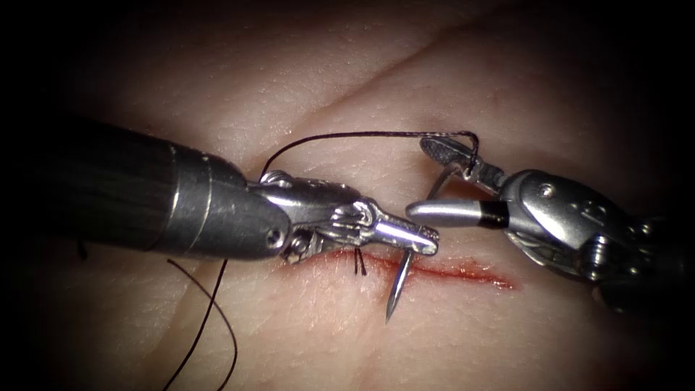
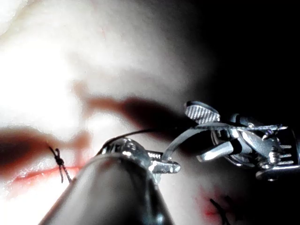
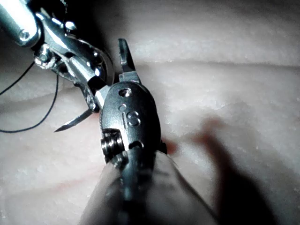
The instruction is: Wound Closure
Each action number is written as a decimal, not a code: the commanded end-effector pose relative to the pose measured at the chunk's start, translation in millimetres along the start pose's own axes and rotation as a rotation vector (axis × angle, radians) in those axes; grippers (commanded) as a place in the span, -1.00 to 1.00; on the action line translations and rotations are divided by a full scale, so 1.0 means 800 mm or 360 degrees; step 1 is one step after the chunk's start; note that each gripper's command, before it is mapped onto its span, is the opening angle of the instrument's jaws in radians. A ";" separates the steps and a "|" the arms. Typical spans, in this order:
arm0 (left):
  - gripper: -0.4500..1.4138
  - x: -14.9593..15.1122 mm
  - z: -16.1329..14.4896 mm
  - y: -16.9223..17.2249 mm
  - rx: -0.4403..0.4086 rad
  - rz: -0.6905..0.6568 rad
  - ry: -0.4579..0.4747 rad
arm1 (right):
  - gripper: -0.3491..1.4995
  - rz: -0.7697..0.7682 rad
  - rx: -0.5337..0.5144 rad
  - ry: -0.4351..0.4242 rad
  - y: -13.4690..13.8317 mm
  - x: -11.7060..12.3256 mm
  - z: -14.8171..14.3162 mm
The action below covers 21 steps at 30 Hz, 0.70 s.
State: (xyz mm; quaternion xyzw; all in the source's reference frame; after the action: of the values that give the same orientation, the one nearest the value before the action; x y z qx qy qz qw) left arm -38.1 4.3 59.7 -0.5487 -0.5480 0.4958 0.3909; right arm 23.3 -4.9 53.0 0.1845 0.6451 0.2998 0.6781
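Note:
My left tool (image 1: 428, 240) reaches in from the left, jaws shut on the curved needle (image 1: 399, 284) partway up from its point. The needle is out of the tissue (image 1: 304, 94). Its point hangs just past the red cut (image 1: 470, 274), over the skin on the near side. The needle's rear part rises between the spread jaws of my right tool (image 1: 420, 179), which is open and holds nothing. Dark thread (image 1: 362, 134) runs from the needle's tail in an arc back over the left tool. In the left wrist view the needle (image 2: 180, 138) bends from the left tool (image 2: 171, 166) toward the open right tool (image 2: 194, 134).
A tied stitch (image 1: 360, 264) with short dark ends sits on the cut just left of the needle, seen also as a knot (image 2: 59, 161). Loose thread (image 1: 210, 326) trails over the near-left tissue. Red fluid lines the cut. The needle's point (image 3: 70, 123) hangs above pale tissue.

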 end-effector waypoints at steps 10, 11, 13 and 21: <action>-1.00 -0.0006 0.0006 0.0001 -0.0013 0.0004 0.0005 | -1.00 -0.0054 -0.0020 -0.0007 -0.0001 -0.0022 0.0002; -1.00 -0.0007 0.0006 0.0003 -0.0014 0.0004 0.0004 | -1.00 -0.0071 -0.0046 -0.0018 0.0002 -0.0022 0.0000; -1.00 -0.0008 0.0007 0.0005 -0.0015 0.0004 0.0003 | -1.00 -0.0066 -0.0058 -0.0022 0.0007 -0.0020 -0.0005; -0.75 -0.0012 0.0018 0.0018 0.0066 0.0171 0.0038 | -1.00 -0.0076 -0.0064 0.0026 0.0009 -0.0003 -0.0023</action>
State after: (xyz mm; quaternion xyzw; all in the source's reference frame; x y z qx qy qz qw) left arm -38.6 3.2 57.5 -0.5790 -0.4851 0.5304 0.3848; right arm 20.8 -4.4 53.0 0.1531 0.6482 0.2975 0.6840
